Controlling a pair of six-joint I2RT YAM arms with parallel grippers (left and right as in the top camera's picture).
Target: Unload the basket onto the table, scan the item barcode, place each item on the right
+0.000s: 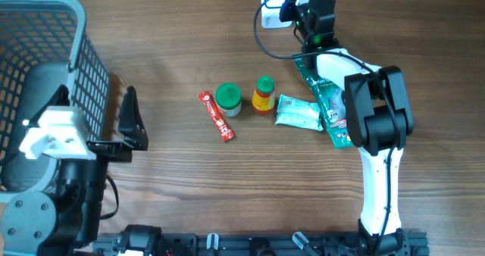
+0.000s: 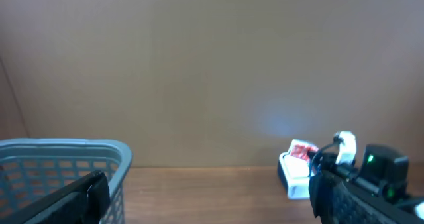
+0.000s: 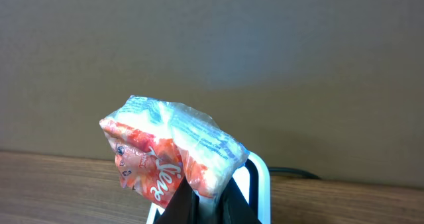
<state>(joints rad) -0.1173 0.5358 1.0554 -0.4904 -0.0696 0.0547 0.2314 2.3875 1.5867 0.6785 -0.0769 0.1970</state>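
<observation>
Looking through the right wrist camera, I see the right hand [image 3: 202, 201] pressed together on the lower end of a crinkly packet [image 3: 173, 151], clear plastic with a red-orange printed face. The white script on that face is too creased for me to read. The packet's long axis tilts up and to the left from the pinch, above the white scanner [image 3: 260, 184] at the far edge of the surface [image 1: 174, 51].

On the green bag [image 1: 331, 104] under the right arm I can make out what looks like "Comfort". The left hand [image 1: 129, 124] is spread wide and holds nothing, beside the grey basket [image 1: 79, 40] at the left edge.
</observation>
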